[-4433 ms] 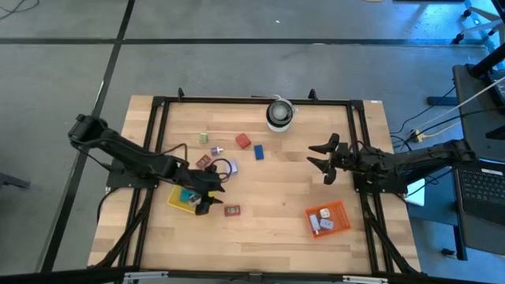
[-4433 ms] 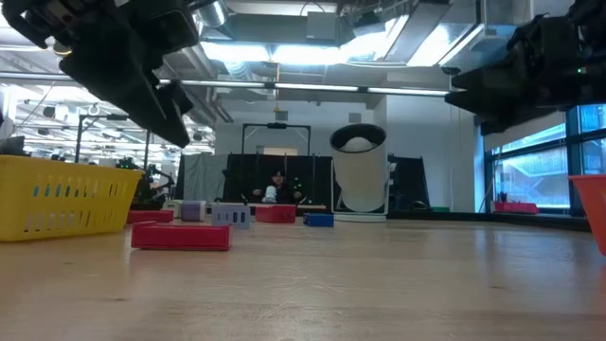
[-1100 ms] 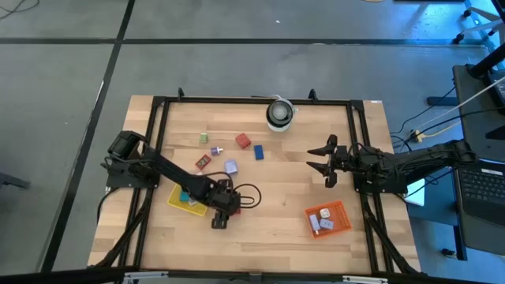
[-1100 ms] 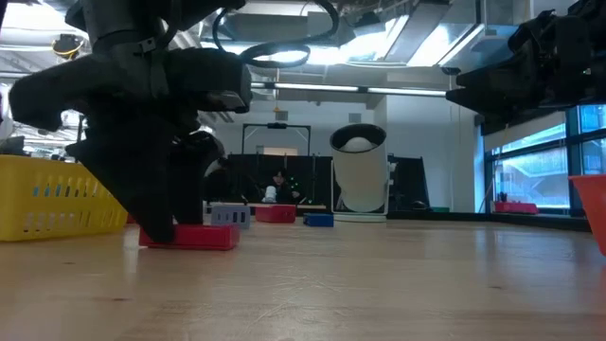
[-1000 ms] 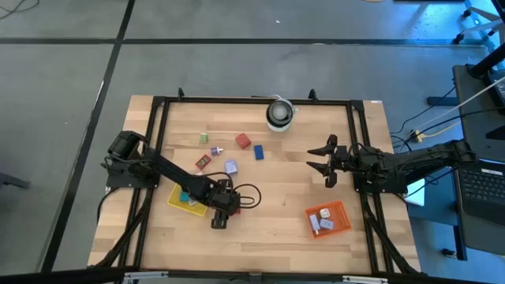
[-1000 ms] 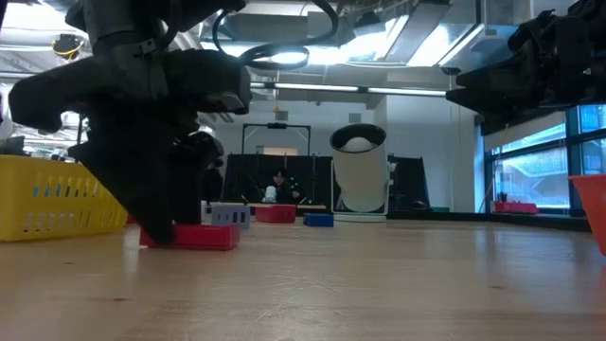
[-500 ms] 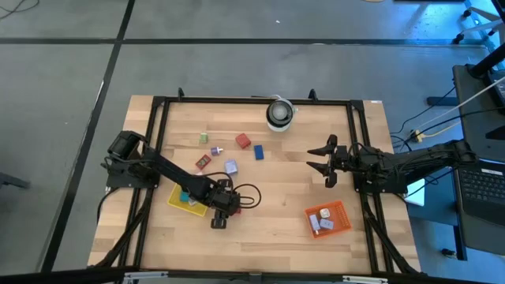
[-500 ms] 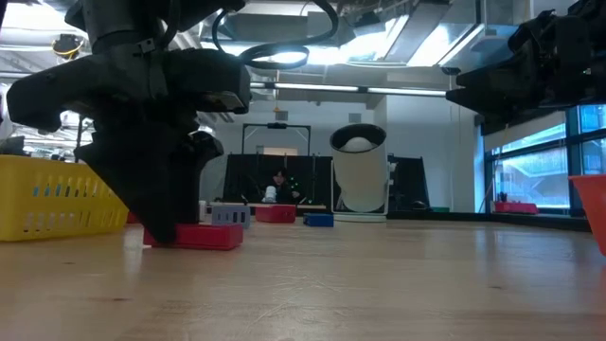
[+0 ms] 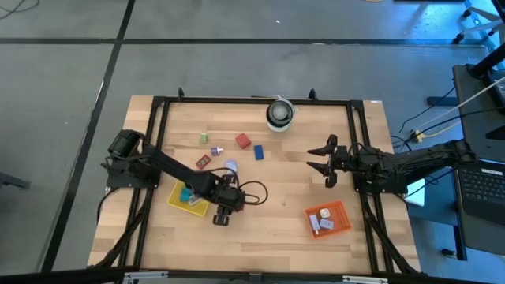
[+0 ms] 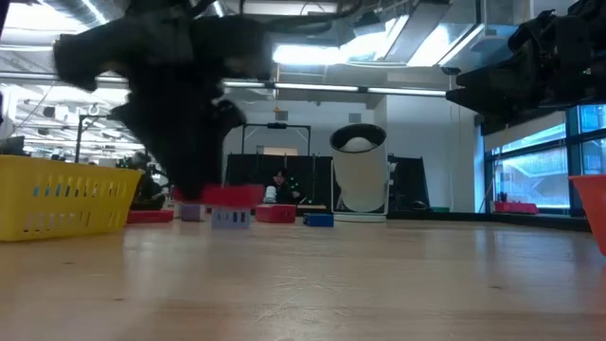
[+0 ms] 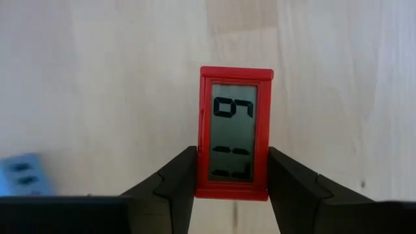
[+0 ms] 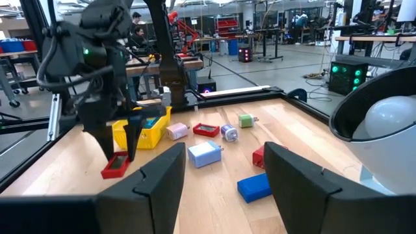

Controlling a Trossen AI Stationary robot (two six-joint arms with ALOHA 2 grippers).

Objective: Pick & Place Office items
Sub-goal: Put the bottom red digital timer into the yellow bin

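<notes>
The office items are small blocky pieces. A flat red piece with a grey number display [image 11: 234, 130] hangs just above the table [image 10: 222, 196], with my left gripper [image 11: 232, 156] shut on it near the table's left middle [image 9: 223, 213]. In the high view the gripper hides the piece. A green [image 9: 203, 138], a red [image 9: 242, 141], a blue [image 9: 258, 151] and a lavender piece [image 9: 230, 166] lie on the wood farther back. My right gripper [image 9: 325, 158] waits open at the right side, holding nothing. My left gripper pinches the red piece by its two long sides [image 11: 198, 175], near one short end, between its two fingers [image 11: 175, 185]. The fingers come steeply from above and lie across the piece. The piece is lifted clear of the table, about level, display side up.
A yellow tray [image 9: 188, 197] with a teal piece in it sits just left of my left gripper. An orange tray [image 9: 327, 218] holding light pieces stands at the near right. A white open cylinder stands at the far middle. Bare wood lies between the trays.
My left gripper has risen and gone a little toward the table's right edge. The red piece, which lay flat on the wood between its fingers, has gone up with it and now hangs clear of the table.
</notes>
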